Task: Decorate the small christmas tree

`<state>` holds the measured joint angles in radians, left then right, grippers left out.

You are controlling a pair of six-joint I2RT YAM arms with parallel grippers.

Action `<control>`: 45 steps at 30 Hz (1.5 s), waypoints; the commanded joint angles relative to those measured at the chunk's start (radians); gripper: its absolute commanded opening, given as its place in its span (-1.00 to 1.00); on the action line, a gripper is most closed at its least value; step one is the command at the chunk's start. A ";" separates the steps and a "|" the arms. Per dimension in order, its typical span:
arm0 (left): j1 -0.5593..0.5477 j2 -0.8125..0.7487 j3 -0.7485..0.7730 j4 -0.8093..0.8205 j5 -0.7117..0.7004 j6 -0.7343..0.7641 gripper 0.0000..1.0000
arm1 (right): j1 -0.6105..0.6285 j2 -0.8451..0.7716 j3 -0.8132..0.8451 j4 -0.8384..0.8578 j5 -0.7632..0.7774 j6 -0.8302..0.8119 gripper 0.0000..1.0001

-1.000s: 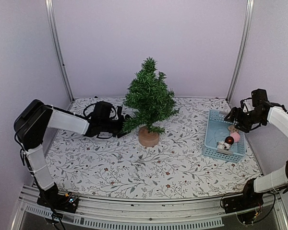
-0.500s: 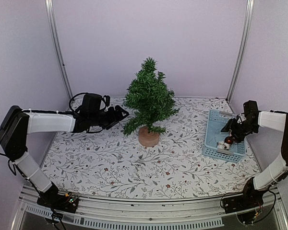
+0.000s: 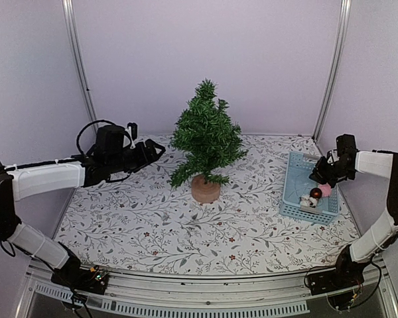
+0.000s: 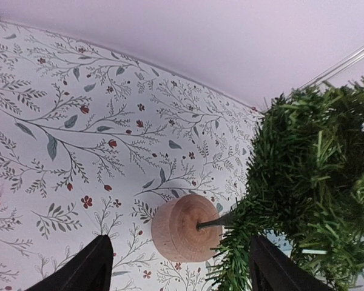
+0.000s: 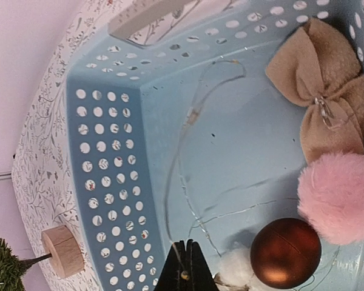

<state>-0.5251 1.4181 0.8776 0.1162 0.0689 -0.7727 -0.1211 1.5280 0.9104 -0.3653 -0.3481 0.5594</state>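
1. Right wrist view: right gripper (image 5: 183, 260) in the basket (image 5: 109, 157), jaws together, apparently pinching the thin wire (image 5: 192, 113)
2. Left gripper (image 4: 181, 270) spread wide, empty, near the tree (image 3: 205, 132)
3. Tree upright mid-table on its wooden base (image 4: 183, 227), well apart from the basket
4. Tree probably light and easily tipped; branches (image 4: 303, 182) bristly and springy; steady it by trunk (image 4: 209, 224) or base, not the tips

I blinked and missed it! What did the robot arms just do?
The left gripper, open, pulled back leftward from the small christmas tree. The right gripper dipped into the blue basket and snapped shut, apparently pinching the thin wire. Tree, basket and ornaments stayed put.
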 commanded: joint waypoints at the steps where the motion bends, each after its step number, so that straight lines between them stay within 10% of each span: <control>1: 0.033 -0.077 -0.005 -0.049 -0.036 0.074 0.58 | -0.003 -0.059 0.056 0.017 -0.048 -0.038 -1.00; 19: 0.042 -0.221 0.087 -0.082 0.063 0.255 0.49 | 0.043 -0.324 0.339 -0.082 -0.302 -0.228 -1.00; 45: -0.128 -0.252 0.261 -0.077 0.023 0.522 0.45 | 0.078 -0.268 0.936 -0.043 -0.558 -0.149 -1.00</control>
<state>-0.6079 1.1587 1.0859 0.0330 0.1116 -0.3195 -0.0521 1.2270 1.7679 -0.4404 -0.8356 0.3786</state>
